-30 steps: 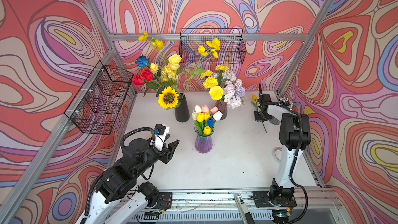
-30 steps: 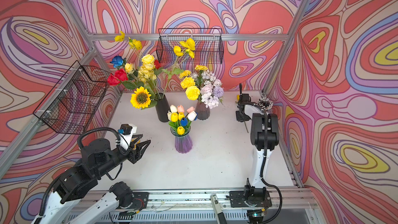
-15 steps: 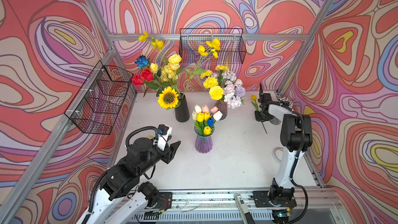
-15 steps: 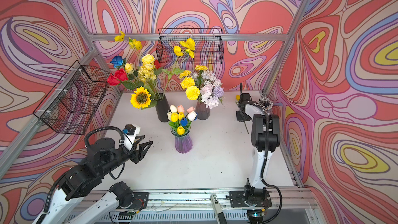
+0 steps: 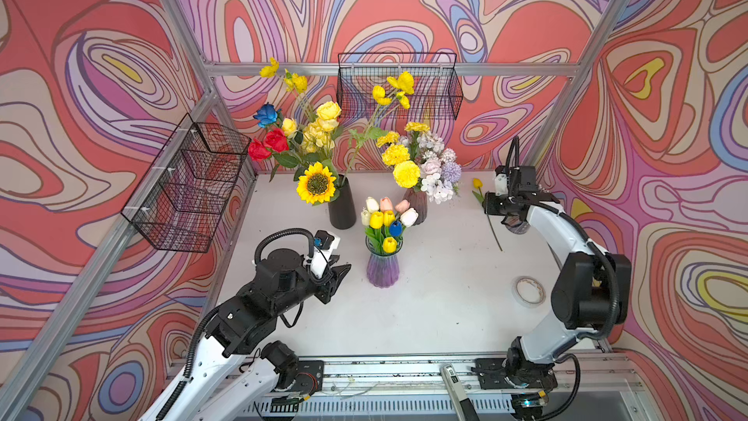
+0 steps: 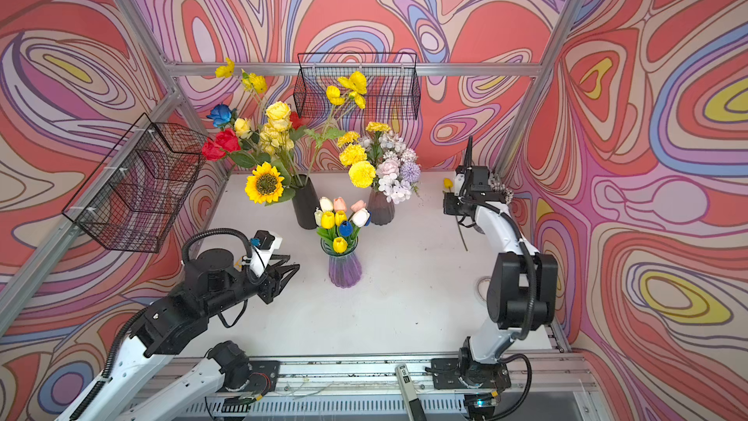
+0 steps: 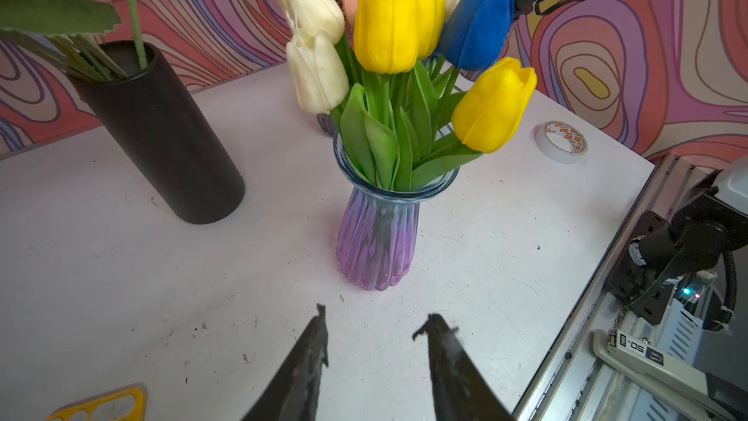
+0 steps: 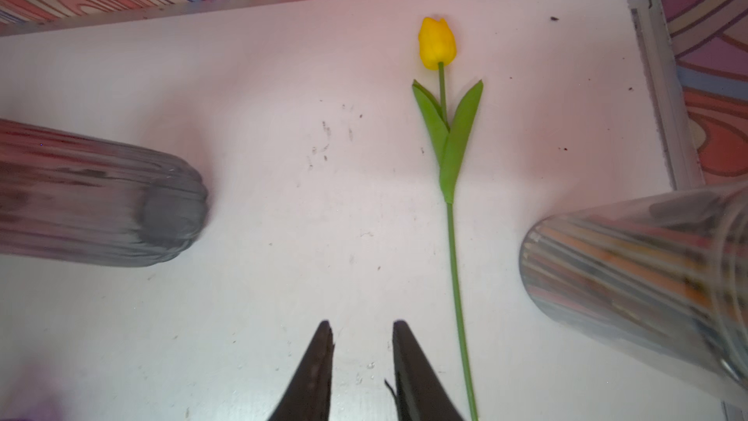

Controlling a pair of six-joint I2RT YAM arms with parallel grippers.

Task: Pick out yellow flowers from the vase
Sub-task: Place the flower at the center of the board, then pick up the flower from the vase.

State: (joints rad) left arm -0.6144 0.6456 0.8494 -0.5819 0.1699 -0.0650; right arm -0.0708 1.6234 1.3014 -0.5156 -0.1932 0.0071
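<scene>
A purple glass vase (image 5: pixel 382 267) (image 7: pixel 376 236) holds tulips of mixed colours, among them yellow tulips (image 5: pixel 376 219) (image 7: pixel 398 14) (image 7: pixel 494 105). My left gripper (image 5: pixel 344 271) (image 7: pixel 374 319) hovers open just left of this vase, with nothing between its jaws. One yellow tulip (image 5: pixel 477 183) (image 8: pixel 437 44) lies flat on the table at the back right. My right gripper (image 5: pixel 487 206) (image 8: pixel 362 324) stands open beside its stem, apart from it. A black vase (image 5: pixel 342 204) carries a sunflower (image 5: pixel 317 183) and yellow roses. A grey ribbed vase (image 5: pixel 417 206) holds yellow marigolds (image 5: pixel 406 174).
Wire baskets hang on the back wall (image 5: pixel 398 85) and the left wall (image 5: pixel 186 188). A tape roll (image 5: pixel 528 291) lies at the right front. A clear glass vase (image 8: pixel 647 269) stands close to my right gripper, by the table's right edge.
My right gripper's jaws have parted, and the yellow tulip lies free on the table beside them. My left arm has moved toward the purple vase, its jaws a little narrower.
</scene>
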